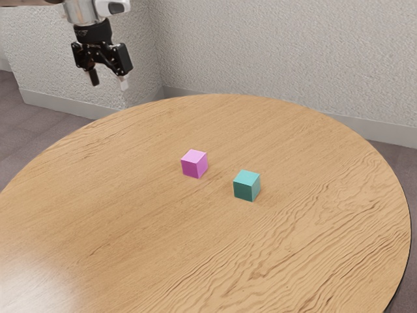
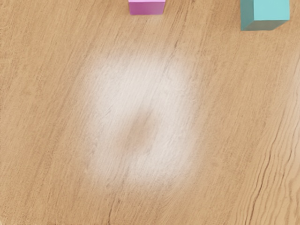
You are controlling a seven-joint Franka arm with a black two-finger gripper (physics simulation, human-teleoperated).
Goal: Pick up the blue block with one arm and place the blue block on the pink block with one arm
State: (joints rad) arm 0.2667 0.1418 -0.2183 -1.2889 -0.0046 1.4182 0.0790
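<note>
We find the gripper (image 1: 109, 81) high above the table (image 1: 195, 261), fingers spread and empty, while the blue block (image 1: 247, 185) sits near the pink block (image 1: 194, 163) — a skewed descent could knock either.

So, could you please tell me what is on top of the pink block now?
Nothing: the pink block has a bare top. The blue block stands apart on the table. Their undersides are hidden.

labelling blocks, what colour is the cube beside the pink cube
The small cube is teal, clearest in the exterior view.
</note>
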